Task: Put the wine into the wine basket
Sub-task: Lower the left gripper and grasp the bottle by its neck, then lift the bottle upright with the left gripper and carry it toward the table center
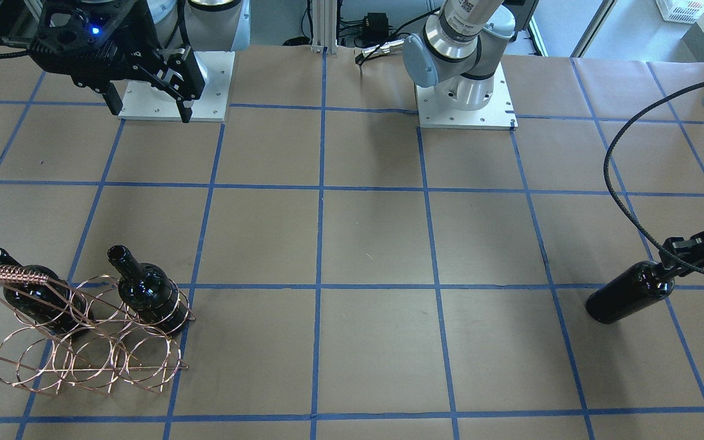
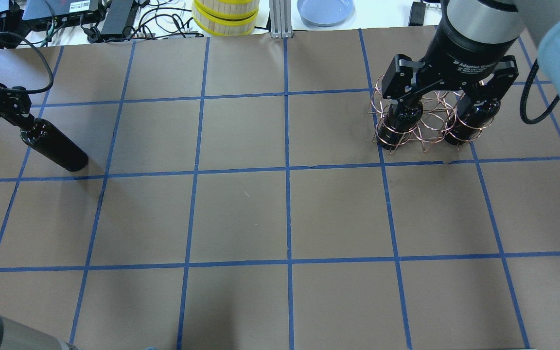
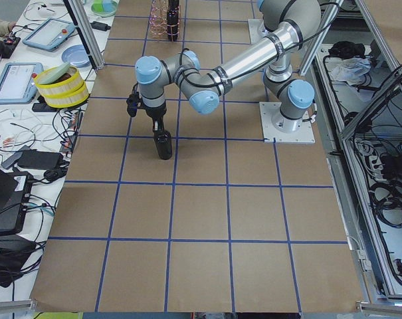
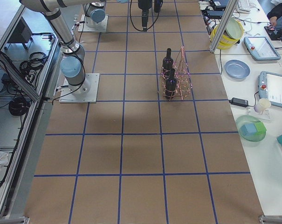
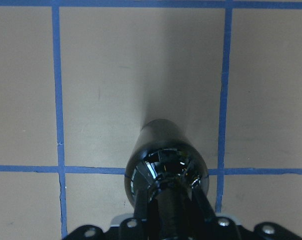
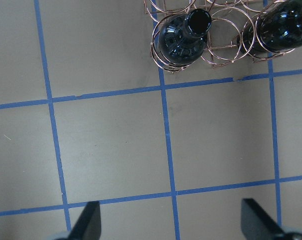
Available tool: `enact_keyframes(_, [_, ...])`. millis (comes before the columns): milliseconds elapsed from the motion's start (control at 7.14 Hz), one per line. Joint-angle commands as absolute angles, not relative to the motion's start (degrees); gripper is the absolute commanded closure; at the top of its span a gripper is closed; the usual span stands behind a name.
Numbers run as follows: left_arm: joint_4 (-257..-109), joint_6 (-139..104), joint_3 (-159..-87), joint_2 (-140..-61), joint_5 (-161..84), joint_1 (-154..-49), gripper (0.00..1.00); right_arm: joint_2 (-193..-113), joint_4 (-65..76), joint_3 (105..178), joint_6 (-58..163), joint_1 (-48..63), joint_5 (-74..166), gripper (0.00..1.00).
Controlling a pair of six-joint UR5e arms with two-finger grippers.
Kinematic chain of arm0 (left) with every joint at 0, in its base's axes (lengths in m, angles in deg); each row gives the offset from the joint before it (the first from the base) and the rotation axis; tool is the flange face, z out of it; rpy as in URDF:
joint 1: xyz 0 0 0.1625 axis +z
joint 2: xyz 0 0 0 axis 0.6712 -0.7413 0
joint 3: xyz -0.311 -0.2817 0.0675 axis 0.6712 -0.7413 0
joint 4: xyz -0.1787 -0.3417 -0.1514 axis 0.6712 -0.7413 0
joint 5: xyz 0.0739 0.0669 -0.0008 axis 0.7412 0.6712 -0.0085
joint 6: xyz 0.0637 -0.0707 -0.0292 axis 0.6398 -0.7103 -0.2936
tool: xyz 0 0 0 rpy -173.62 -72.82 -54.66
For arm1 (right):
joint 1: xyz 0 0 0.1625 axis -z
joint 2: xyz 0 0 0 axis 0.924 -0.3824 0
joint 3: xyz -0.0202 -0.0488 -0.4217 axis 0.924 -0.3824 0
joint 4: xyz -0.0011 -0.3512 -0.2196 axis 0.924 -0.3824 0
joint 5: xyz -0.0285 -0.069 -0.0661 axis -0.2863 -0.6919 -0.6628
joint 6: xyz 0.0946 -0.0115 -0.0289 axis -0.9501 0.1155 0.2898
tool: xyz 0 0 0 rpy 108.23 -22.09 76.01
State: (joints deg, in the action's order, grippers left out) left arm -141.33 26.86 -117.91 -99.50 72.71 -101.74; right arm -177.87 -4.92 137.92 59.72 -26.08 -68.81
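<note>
The wine bottle is near-black and stands upright at the table's left side. My left gripper is shut on its neck; the left wrist view shows the bottle straight from above. It also shows in the front view. Its base touches the table. The copper wire wine basket stands at the far right and holds two look-alike bottles in its outer rings; the middle rings hold none. My right gripper is open and empty, high above bare table, short of the basket.
The two arm base plates sit at the robot's edge of the table. A black cable loops from the left arm. Yellow-banded round boxes and a blue plate lie beyond the far edge.
</note>
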Motion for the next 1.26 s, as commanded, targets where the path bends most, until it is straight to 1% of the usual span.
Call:
enact_keyframes(0, [-141.4, 27.9, -118.0, -99.3, 72.8, -101.8, 0.81, -177.9, -4.9, 138.0, 59.7, -26.1, -68.8, 0.00])
enact_keyframes(280, [-142.6, 27.1, -117.9, -96.4, 73.4, -104.0, 0.84, -177.9, -4.9, 138.4, 59.7, -26.1, -68.8, 0.00])
enact_keyframes(561, [-147.5, 24.4, -117.9, -92.1, 73.2, -107.4, 0.91, -177.9, -4.9, 138.4, 59.7, -26.1, -68.8, 0.00])
enact_keyframes(701, [-150.0, 21.4, -117.9, -89.9, 72.7, -109.6, 0.92, -177.9, -4.9, 138.4, 59.7, -26.1, -68.8, 0.00])
enact_keyframes(841, [-152.7, 19.4, -119.0, -87.7, 72.8, -113.7, 1.00, -177.9, -4.9, 138.4, 59.7, -26.1, -68.8, 0.00])
enact_keyframes(1121, [-153.1, 8.5, -125.5, -81.7, 72.4, -122.9, 1.00, -177.9, -5.0, 138.4, 59.7, -26.1, -68.8, 0.00])
